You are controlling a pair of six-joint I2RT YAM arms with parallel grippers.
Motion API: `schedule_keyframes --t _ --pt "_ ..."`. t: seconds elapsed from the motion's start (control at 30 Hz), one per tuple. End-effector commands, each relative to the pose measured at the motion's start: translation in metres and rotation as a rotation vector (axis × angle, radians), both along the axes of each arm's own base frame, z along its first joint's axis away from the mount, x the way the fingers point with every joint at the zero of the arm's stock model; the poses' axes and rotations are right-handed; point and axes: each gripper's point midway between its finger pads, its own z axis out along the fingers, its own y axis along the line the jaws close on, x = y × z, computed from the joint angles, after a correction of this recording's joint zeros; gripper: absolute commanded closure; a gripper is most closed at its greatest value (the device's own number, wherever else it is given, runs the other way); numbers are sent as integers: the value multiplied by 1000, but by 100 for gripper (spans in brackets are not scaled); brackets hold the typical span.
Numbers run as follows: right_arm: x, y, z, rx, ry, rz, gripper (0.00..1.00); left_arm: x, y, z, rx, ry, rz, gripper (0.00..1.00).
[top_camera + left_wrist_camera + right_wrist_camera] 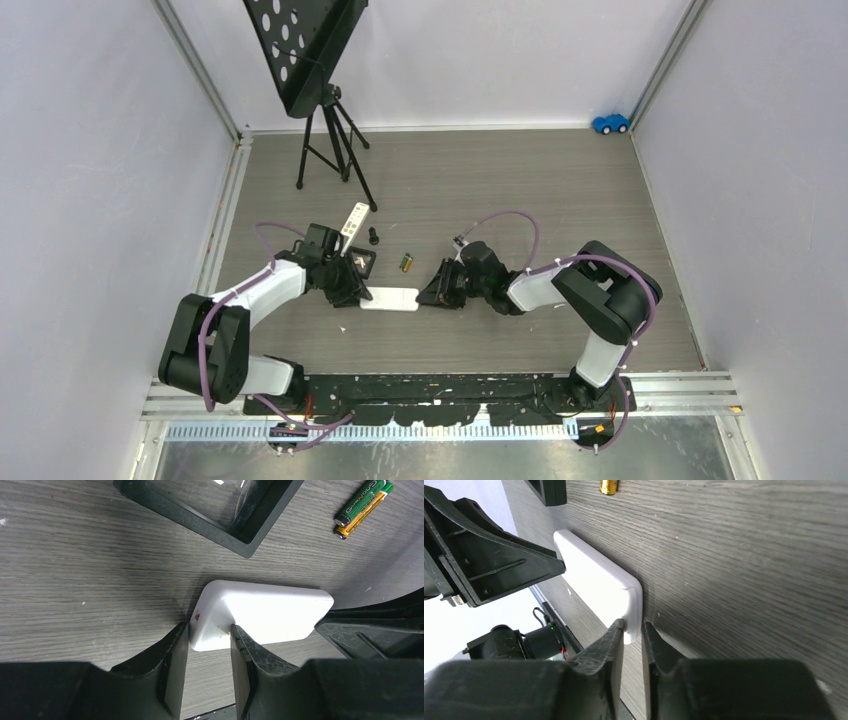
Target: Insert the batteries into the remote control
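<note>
I have the left pincer (209,630) closed narrow on one short end of the remote control (265,612) and the right pincer (633,627) nipping the opposite corner, so the white body spans the gap between them, low over the tabletop (520,190). Both holds are only tip-deep, so my worry is that any uneven pull or twist between the arms could pop a corner free and let the remote swing or drop. The green-and-yellow battery (362,505) lies loose beyond the remote, ahead of the left pincer and beside the black tray (185,517), and I judge a stray sweep would send it rolling. The wrist views show the finger contact but only a plain white face, so I cannot tell whether the battery bay is open. Only the top view shows a small dark piece (374,236) and a slim white strip (354,220) further out from the left pincer
</note>
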Motion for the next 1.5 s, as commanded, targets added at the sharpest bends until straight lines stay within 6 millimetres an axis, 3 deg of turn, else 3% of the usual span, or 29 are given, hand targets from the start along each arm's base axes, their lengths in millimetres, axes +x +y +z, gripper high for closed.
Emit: schedule_keyframes --t 0.0,0.37,0.53,0.83,1.1,1.27,1.47 --pt "1 -5 -9 -59 -4 0 80 -3 6 -7 35 9 8 63" --pt "-5 -7 -26 -142 11 33 89 -9 2 -10 8 26 -7 67" --pt "-10 6 -29 -135 17 64 92 -15 0 -15 -10 49 -3 74" --pt "-15 32 -30 -149 3 116 93 -23 -3 -22 -47 58 11 75" --pt "-9 34 -14 -210 -83 128 92 -5 -11 -10 -72 24 4 75" --pt "3 11 6 -336 -182 102 81 10 -1 6 0 -31 13 70" --pt "9 -1 53 -361 -336 150 47 20 14 32 88 -85 28 51"
